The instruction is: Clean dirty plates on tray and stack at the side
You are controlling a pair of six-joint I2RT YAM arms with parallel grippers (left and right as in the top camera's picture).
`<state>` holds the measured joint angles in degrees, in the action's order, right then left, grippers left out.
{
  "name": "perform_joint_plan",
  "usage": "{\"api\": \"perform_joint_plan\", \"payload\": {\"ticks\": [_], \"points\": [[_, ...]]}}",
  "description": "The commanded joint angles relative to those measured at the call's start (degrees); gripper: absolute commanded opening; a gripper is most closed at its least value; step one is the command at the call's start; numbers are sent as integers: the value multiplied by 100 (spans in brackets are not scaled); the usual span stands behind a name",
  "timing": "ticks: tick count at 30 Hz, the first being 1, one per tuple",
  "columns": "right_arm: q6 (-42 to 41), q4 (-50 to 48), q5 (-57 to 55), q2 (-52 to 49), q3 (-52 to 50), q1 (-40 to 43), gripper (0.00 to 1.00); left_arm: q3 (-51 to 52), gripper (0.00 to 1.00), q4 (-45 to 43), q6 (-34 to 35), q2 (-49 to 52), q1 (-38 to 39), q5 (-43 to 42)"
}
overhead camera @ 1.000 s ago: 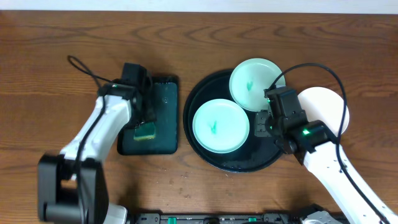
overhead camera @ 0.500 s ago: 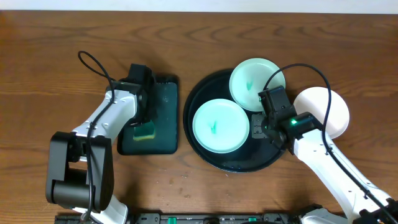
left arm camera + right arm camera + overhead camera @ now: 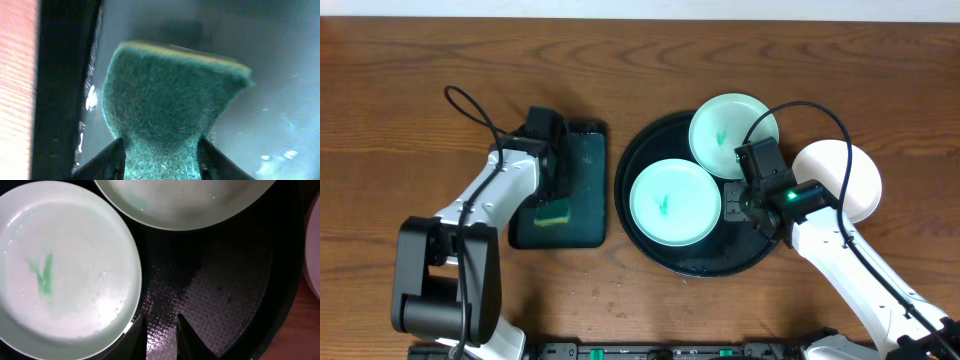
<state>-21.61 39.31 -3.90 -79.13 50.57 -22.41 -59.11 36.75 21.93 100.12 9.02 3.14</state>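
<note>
Brown wooden surface point(image 3: 400, 100), both arms low over it. Left jaws are closing on the green scouring sponge point(image 3: 170, 95), around its near end, so it juts out ahead of the tips. The sponge is over the dark green rectangular tray point(image 3: 582, 190), which looks wet; I can't tell whether it touches the floor.

Right jaws stand slightly apart, nothing between them. They sit over the bare floor of the black tray point(image 3: 680, 262), just beside the rim of the near plate point(image 3: 65, 270), which has a teal smear point(image 3: 45, 275) in its middle. The far plate point(image 3: 732, 122), also smeared, rides up on the tray's back rim, close to the near one. A third white plate point(image 3: 855, 175) lies off the tray on the right, partly under the right arm.

My read: neither tray plate is wiped yet. Risks:
- Sponge is about to be gripped by one end only, so scrubbing pressure may fold it or pull it out.
- Wet tray floor: an unheld plate may skate under the wipe.
- Far plate is perched on the rim, and a nudge could tip it off.
- Right jaws sit so close to the near plate's edge that they could clip it.
</note>
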Motion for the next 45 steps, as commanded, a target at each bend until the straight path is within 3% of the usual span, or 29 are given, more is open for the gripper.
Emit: {"api": "perform_joint_plan", "payload": {"ticks": [1, 2, 3, 9, 15, 18, 24, 28, 30, 32, 40, 45], "points": [[90, -13, -59, -7, 70, 9, 18, 181, 24, 28, -28, 229, -11, 31], [90, -20, -66, -7, 70, 9, 18, 179, 11, 48, -31, 243, -11, 31], [90, -31, -101, -7, 70, 9, 18, 175, 7, 83, -31, 236, -11, 31], [37, -140, -400, -74, 68, 35, 17, -271, 7, 645, -28, -232, -11, 31], [774, -564, 188, -621, 66, 35, 12, -796, 7, 1126, -192, -1220, -9, -275], [1097, -852, 1014, -1082, 66, 35, 16, -813, 7, 1193, -243, -1746, 2, -448], [911, -1161, 1126, -1875, 66, 81, 25, -813, 7, 1434, -245, -2251, 13, -450], [835, -1211, 1132, -2035, 66, 188, 25, -807, 7, 1596, -289, -2258, 79, -667], [837, -1231, 1130, -2037, 66, 221, 17, -798, 7, 1563, -284, -2256, 157, -778], [828, -1252, 1152, -2037, 66, 229, 1, -798, 7, 1449, -284, -2236, 273, -901], [597, -1123, 1196, -2037, 66, 205, 1, -772, 7, 494, -271, -1576, 1303, -1818], [599, -981, 1191, -2037, 63, 160, 1, -772, 7, -199, 455, -603, 2159, -2015]]}}
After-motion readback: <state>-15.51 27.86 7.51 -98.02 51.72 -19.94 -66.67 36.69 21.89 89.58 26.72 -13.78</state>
